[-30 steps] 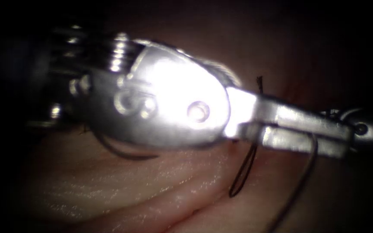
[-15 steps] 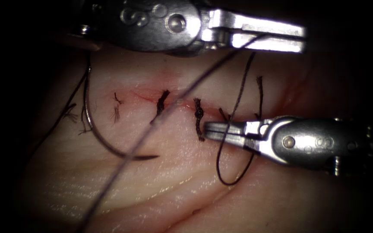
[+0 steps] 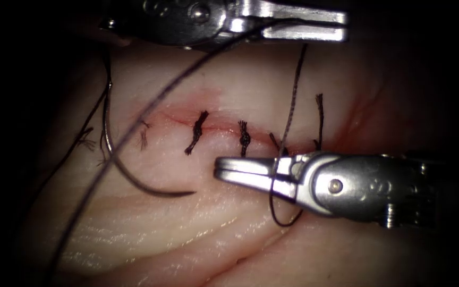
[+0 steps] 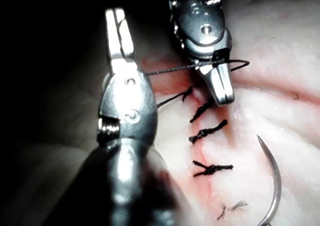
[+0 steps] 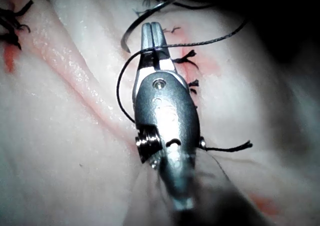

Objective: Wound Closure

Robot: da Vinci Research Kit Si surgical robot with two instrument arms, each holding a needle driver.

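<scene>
My left tool (image 3: pixel 343 26) lies across the far edge of the tissue (image 3: pixel 187 239), jaws pointing right and shut on the thread (image 3: pixel 292 101). One strand drops from it to a loop wound round my right tool (image 3: pixel 216 170), whose shut jaws hold nothing and point left just below the cut (image 3: pixel 219 126). A second long strand runs down to the left. The curved needle (image 3: pixel 150 190) lies free on the tissue left of the stitches, held by neither tool. The left wrist view has my left tool (image 4: pixel 116 13), the looped right tool (image 4: pixel 225 99) and the needle (image 4: pixel 276 176). The right wrist view has my right tool (image 5: pixel 151 26).
Several dark knotted stitches (image 3: pixel 244 138) cross the cut, with short cut ends (image 3: pixel 320 111) standing up at its right end and frayed ends (image 3: pixel 143 137) at its left. Red fluid tints the tissue along the cut.
My left tool has drawn back from in front of the endoscope to the far edge, holding the thread. My right tool has slid left, and the loop round it is smaller.
</scene>
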